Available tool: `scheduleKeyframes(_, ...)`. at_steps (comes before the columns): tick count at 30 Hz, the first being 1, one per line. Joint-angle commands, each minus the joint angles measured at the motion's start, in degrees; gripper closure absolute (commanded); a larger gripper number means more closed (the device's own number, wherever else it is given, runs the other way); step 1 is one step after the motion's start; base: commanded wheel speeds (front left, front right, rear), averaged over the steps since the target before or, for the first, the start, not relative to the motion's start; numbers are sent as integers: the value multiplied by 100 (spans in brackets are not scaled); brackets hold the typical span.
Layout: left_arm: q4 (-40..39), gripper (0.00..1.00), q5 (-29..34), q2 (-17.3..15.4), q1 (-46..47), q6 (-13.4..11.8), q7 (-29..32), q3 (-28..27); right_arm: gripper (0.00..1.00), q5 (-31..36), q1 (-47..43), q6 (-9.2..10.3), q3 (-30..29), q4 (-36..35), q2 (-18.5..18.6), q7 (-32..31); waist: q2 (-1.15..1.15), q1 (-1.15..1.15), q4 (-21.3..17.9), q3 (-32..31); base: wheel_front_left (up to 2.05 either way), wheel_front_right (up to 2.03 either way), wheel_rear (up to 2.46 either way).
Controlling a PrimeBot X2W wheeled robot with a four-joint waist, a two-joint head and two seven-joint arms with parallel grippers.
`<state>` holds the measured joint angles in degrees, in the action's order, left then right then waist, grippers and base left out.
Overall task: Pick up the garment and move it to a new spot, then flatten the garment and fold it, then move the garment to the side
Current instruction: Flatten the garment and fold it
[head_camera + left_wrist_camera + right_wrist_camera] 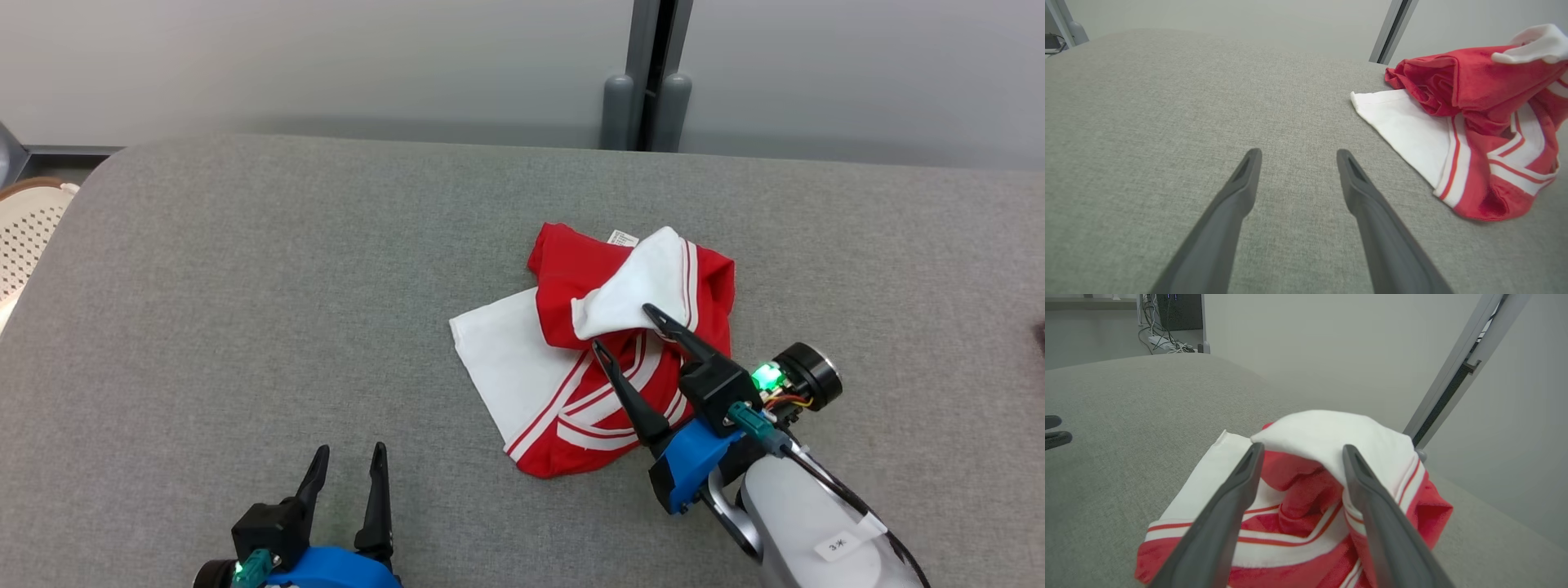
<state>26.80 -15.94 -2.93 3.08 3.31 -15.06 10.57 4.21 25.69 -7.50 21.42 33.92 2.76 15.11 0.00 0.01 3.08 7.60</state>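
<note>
Two hands in play here, both with fingers spread wide and nothing between them. Far left in the head view, a pale perforated basket [24,237] with a brown rim peeks in beside the tabletop [245,286], a broad grey slab covered in coarse woven fabric, its corner rounded.

Moving along, the left hand [349,451] sits low and near. Its two slim, dark, tapered fingers point up the view, parted over bare grey weave, well apart from the garment [563,310].

And there is the garment, right of centre on the tabletop: a soft red-and-white knit, crumpled in a loose heap. A flat white panel fans out on its left side, and red and white stripes run along the near hem. A white flap lies folded over the top in a rounded hump, and a small white label [623,238] pokes out at the far edge.

Now the right hand [622,327], angled in from the lower right, blue-cased, with a green light [766,376] glowing at the wrist. Its long fingers are parted over the heap, one on each side of that white hump in its wrist view. Whether the tips touch cloth I cannot tell.

Behind stands a grey upright post [649,98] against a plain pale wall [326,65].
</note>
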Motion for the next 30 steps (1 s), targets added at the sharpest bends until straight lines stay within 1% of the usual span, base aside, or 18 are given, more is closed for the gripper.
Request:
scheduleKeyframes(1, 10, 0, -34, 2, 129, 12, -16, 34, 0, 147, 200, 2, -89, 87, 24, 5, 0, -1, 85, 90, 0, 0, 0)
scheduleKeyframes(5, 35, 0, -68, 2, 207, 18, -16, 80, 0, 355, 378, 2, -153, 353, 24, 4, 0, -1, 154, 162, 0, 0, 0)
scheduleKeyframes(6, 40, 0, -94, 3, 233, 18, -16, 122, 50, 323, 470, 2, -168, 421, 24, 5, 0, -1, 190, 192, 0, 0, 0)
scheduleKeyframes(7, 42, 0, -108, 2, 237, 16, -16, 143, 85, 265, 499, 2, -160, 402, 22, 5, 0, -1, 206, 200, 0, 0, 0)
scheduleKeyframes(8, 46, 0, -114, 2, 250, 18, -16, 163, 100, 206, 521, 2, -154, 339, 22, 5, 0, -1, 220, 209, 0, 0, 0)
scheduleKeyframes(12, 64, 0, -119, 2, 272, 14, -16, 187, 100, 80, 505, 2, -213, 77, 23, 5, 0, -1, 223, 175, 0, 0, 0)
scheduleKeyframes(18, 120, 0, -99, 2, 168, 15, -16, 200, 100, -42, 581, 2, -443, -61, 22, 4, 0, -1, 216, 47, 0, 0, 0)
scheduleKeyframes(21, 105, 0, -88, 2, 120, 17, -16, 209, 100, -311, 733, 1, -406, -396, 15, 6, 0, -1, 221, -16, 0, 0, 0)
scheduleKeyframes(25, 125, 0, -88, 1, 95, 30, -16, 224, 100, -862, 1165, 1, -207, -1084, 14, 5, 0, -1, 247, -102, 0, 0, 0)
scheduleKeyframes(28, 144, 0, -107, 2, 76, 45, -16, 244, 100, -1328, 1633, 1, 36, -1616, 10, 4, 0, -1, 298, -166, 0, 0, 0)
scheduleKeyframes(30, 156, 0, -141, 1, 25, 45, -16, 257, 100, -1761, 1935, 2, -50, -1927, 35, 5, 0, -1, 339, -210, 0, 0, 0)
